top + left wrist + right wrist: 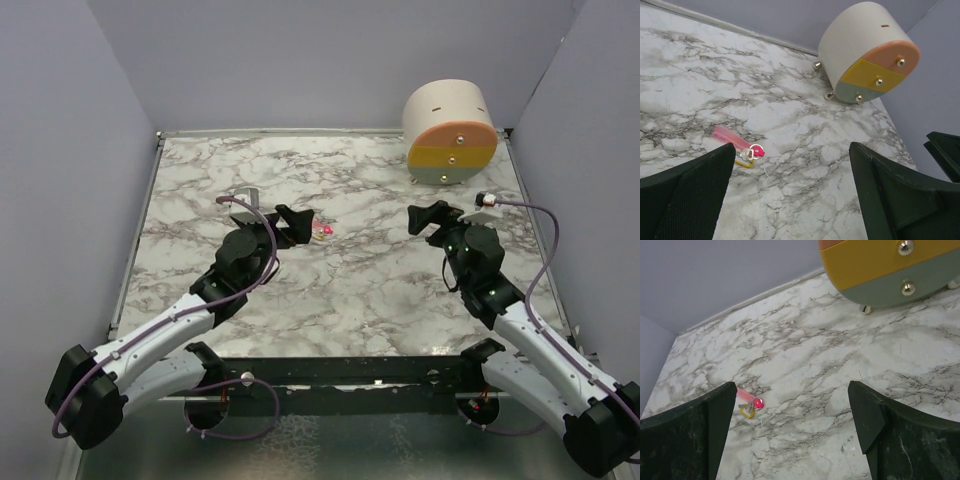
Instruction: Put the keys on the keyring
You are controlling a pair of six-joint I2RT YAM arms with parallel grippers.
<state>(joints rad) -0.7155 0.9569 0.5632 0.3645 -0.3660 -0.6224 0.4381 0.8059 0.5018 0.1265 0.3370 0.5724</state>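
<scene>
Two keys (pixel 746 152) lie together on the table (pixel 815 165), one cylinder (pixel 860 45) well apart.

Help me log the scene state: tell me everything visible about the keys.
The keys are a tiny cluster lying flat on the marble table: an elongated translucent pink piece, a round magenta head, a yellow head and silvery metal parts. They bunch together, touching; whether they are linked cannot be told. Only the table touches them; they sit just ahead of the open left gripper.
</scene>
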